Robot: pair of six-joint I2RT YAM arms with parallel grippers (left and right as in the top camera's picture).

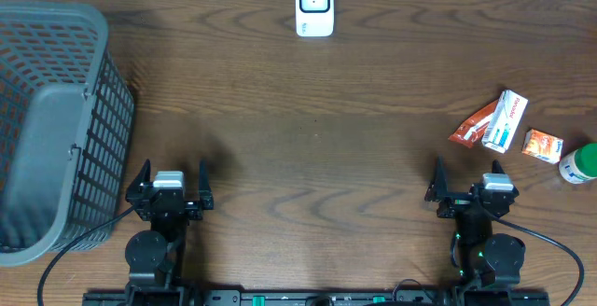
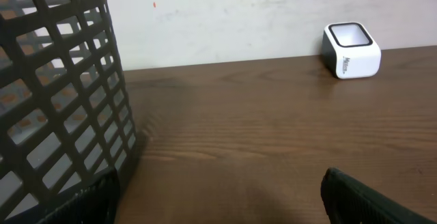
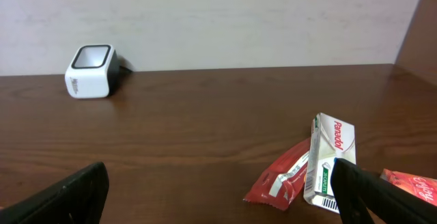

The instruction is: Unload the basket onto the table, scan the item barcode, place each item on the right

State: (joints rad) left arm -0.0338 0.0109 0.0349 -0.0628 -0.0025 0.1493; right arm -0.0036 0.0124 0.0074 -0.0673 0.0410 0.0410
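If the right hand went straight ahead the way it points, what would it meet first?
That can't be told for sure. The red sachet lies ahead inside the open span of the right hand, with the Panadol box against its right side. Hand height is unclear, so whether it would meet them or pass over both is left open.

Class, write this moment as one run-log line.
left claw: open, empty | right claw: open, empty | scanner: untouched, far edge | Panadol box: on table, right side

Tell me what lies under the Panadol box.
A red sachet pokes out from beneath the Panadol box; how far it runs underneath is hidden by the box.
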